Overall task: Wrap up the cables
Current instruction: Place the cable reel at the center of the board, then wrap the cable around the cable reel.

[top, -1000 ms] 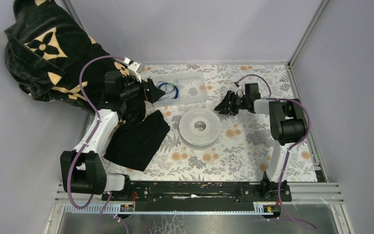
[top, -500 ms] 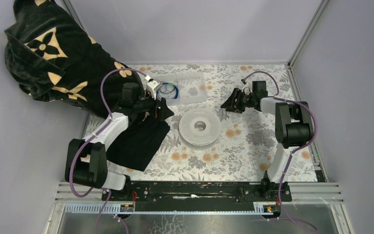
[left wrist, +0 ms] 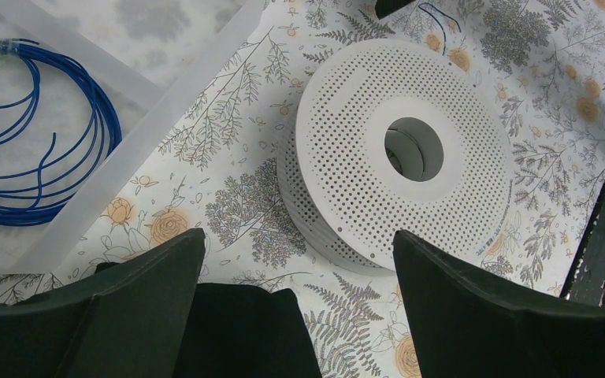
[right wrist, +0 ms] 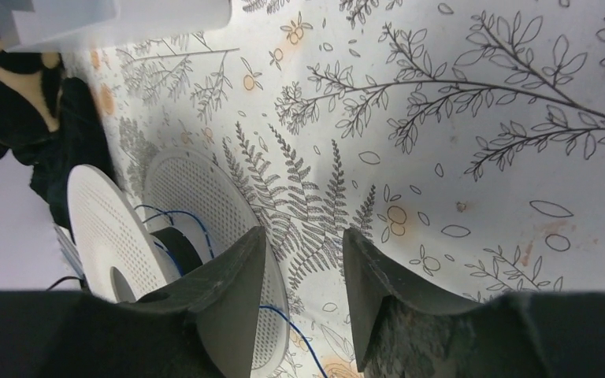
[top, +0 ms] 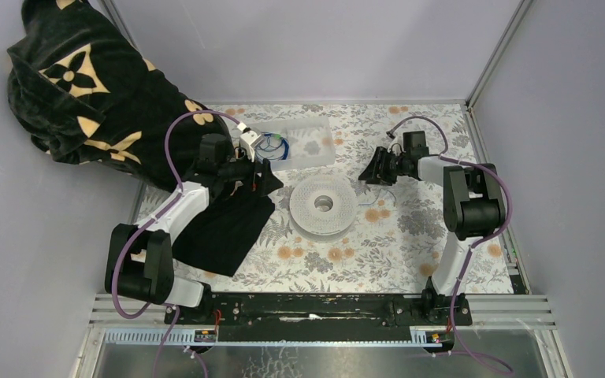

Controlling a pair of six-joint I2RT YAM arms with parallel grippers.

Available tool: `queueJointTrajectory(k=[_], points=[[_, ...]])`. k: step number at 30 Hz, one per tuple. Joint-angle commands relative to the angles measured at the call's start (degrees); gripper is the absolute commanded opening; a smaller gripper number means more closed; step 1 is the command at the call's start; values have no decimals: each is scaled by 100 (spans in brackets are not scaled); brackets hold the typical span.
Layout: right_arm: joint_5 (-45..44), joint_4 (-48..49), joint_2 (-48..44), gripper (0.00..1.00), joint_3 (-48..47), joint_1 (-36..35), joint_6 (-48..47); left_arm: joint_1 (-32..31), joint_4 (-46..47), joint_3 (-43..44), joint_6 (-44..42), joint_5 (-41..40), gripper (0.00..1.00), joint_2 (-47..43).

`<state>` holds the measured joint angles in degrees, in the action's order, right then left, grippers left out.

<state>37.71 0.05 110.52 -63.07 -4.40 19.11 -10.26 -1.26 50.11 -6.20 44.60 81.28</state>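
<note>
A: Why does the left pincer (left wrist: 297, 250) hang with its jaws wide apart, holding nothing?

B: It hovers over the black cloth (left wrist: 244, 331), beside the spool (left wrist: 339, 157). The coiled cables (left wrist: 115, 126) lie in the clear tray (left wrist: 181, 87), within its reach.

A: And the right pincer (right wrist: 303, 236)?

B: Its jaws are partly apart, low over the worktop (right wrist: 480, 157). A blue strand (right wrist: 283, 315) from the spool runs under one finger, probably to be pinched and fed.

Black cloth (top: 220, 228) lies on floral tablecloth (top: 378, 244) near bin (top: 313, 151).
</note>
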Motion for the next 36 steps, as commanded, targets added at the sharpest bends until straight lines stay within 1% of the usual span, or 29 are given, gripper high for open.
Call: queueJointTrajectory(k=[1,5,10,14,17,20,23,29,31,33,36], points=[[-315,-301,-450,48,-159,-93,-444,-24,143,36,-94,10,96,-4],[-588,-599,-1012,49,-103,-96,-792,-27,138,83,-125,-48,97,31],[-1363,-1328,-1912,52,56,-96,-1119,-28,132,191,-273,-139,99,108],[-1693,-1822,-2182,52,243,-95,-1192,-29,141,360,-235,-117,99,266],[-1779,-1801,-2282,52,498,-96,-1164,-23,142,514,-133,-74,99,407],[-1851,-1666,-2232,52,746,-99,-1087,-22,139,595,-77,-110,99,472],[-1723,-1495,-2051,51,938,-124,-985,-33,140,614,-79,-196,99,490],[-1585,-1268,-1601,48,883,-211,-922,-30,117,614,-51,-261,99,526],[-1635,-1219,-1555,45,801,-251,-942,-30,88,625,-49,-274,99,553],[-1659,-1181,-1319,38,701,-270,-949,-30,75,647,-51,-281,99,590],[-1671,-1160,-1098,31,531,-309,-946,-35,35,685,-79,-279,100,609]])
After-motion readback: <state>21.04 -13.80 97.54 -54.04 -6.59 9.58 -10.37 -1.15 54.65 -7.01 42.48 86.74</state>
